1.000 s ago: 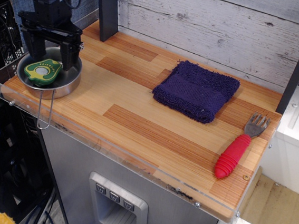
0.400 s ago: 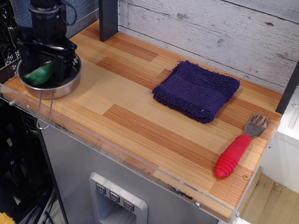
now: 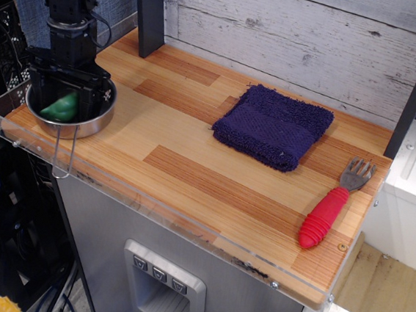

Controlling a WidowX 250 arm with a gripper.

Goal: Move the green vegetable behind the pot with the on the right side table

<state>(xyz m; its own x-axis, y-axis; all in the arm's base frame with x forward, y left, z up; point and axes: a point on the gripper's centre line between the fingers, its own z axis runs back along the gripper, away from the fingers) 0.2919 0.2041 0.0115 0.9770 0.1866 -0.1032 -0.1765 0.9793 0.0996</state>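
Green vegetable tipped up inside the pot, gripper down over it at the table's left end.

Only a dark green lobe of the toy shows between the black fingers, face hidden; it looks tilted on edge, long axis roughly left-right along the bowl floor, but exact pointing can't be told. Fingers stand on either side of the toy, down in the bowl; cannot tell if they press it or stand just clear. Steel pot sits at front-left corner, wire handle hanging over the clear acrylic rim. Wood plank top, blue folded towel mid-back, red-handled fork near right front, tines pointing back. Whitewashed board wall behind, dark post at back left, metal cabinet under.
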